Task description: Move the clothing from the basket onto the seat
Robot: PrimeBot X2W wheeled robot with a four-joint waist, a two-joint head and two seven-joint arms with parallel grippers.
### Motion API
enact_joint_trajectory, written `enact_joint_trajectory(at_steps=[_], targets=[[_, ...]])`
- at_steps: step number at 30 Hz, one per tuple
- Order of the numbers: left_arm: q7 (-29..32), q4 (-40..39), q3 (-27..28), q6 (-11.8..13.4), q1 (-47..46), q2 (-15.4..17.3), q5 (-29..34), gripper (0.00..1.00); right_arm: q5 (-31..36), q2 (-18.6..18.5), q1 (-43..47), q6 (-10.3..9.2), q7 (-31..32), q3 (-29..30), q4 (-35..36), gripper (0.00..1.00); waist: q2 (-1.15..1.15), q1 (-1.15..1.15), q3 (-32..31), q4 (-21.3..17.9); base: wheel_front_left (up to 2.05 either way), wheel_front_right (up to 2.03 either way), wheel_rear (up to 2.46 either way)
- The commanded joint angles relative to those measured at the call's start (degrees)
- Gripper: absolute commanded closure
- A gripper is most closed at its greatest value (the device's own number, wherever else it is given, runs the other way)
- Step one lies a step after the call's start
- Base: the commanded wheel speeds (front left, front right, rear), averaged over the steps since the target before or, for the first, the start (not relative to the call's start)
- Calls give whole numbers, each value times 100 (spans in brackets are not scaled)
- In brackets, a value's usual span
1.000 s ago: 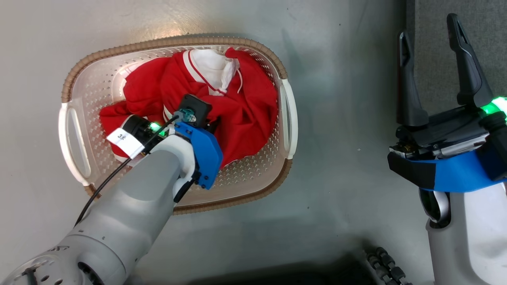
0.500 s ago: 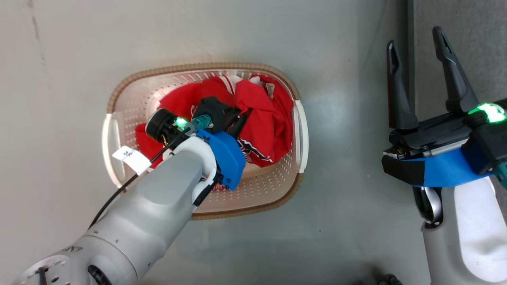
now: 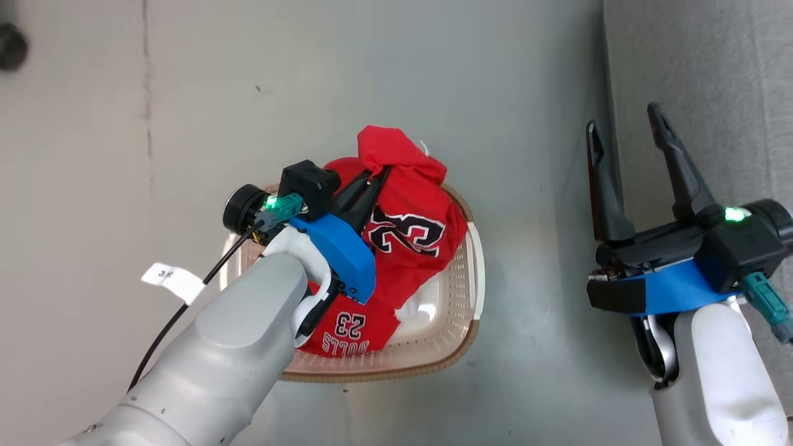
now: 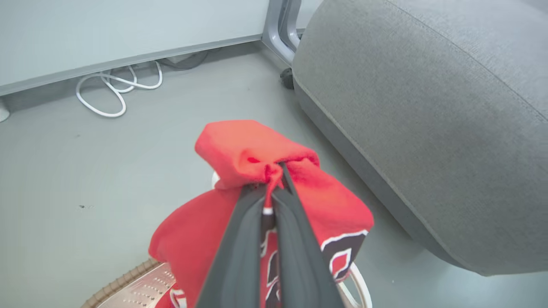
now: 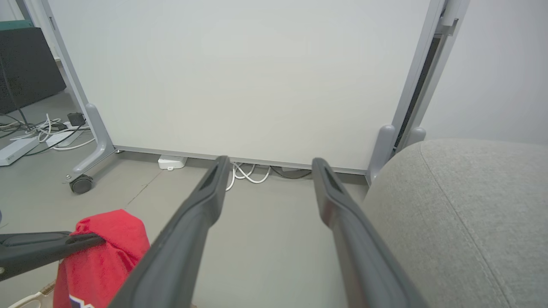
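The left gripper point(image 3: 378, 176), fingers clamped on a red number 23 jersey point(image 3: 409, 214), holds it over the laundry basket point(image 3: 463, 310); the right gripper point(image 3: 622, 118), fingers apart, hangs beside the grey seat point(image 3: 712, 74) at right.

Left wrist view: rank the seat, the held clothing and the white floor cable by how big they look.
1. seat, cropped by the frame
2. clothing, enlarged by nearness to the camera
3. white cable, far off

Head view steeply downward, wrist views low, forward; common: seat point(image 3: 712, 62), clothing point(image 3: 409, 198).
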State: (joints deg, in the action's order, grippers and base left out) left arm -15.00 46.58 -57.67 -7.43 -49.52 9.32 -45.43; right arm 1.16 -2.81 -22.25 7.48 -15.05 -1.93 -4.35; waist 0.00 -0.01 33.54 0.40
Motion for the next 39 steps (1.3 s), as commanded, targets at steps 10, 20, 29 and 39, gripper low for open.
enact_joint_trajectory(at_steps=[10,20,29,39], targets=[[-27,-636,1047,-4,606,76,810,100,-193,-14,383,3,-20,-74,-221,0,0,1,-1183,77,0,0,0],[-28,-1055,1598,-4,893,52,1206,100,-374,-14,807,3,-20,-114,-383,0,0,1,-1985,155,0,0,0],[-28,-1352,1762,-4,886,88,1371,100,-507,-14,1152,3,-20,-107,-475,0,0,1,-2501,259,0,0,0],[-28,-1571,1775,-4,838,139,1410,100,-548,-15,1365,3,-20,-146,-505,0,0,1,-2750,329,0,0,0]])
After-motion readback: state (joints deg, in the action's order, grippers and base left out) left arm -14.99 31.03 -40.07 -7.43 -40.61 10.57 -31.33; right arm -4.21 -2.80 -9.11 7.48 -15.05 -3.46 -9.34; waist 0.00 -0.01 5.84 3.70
